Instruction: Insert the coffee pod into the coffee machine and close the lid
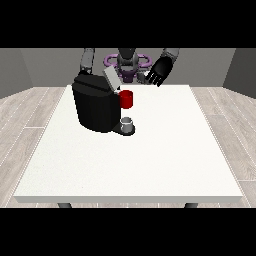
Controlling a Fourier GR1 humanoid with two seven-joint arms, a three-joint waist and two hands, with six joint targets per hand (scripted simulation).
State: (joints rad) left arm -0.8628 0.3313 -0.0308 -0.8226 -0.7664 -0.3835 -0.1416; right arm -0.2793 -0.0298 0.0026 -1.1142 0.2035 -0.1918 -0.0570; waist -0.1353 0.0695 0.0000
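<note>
The black coffee machine stands on the table's back left part, and its grey lid is tilted up and open. A red thing at the machine sits on its front right side. On the machine's base below rests a grey thing. The hand at the view's right hangs above the table's far edge, right of the lid, with its fingers spread. A small grey thing shows just beside its fingertips; whether they touch it I cannot tell. The hand at the view's left is hidden behind the machine; only its arm shows.
The white table stretches wide towards the camera, with its front edge near the view's bottom. The robot's torso stands behind the far edge. Wooden floor lies on both sides.
</note>
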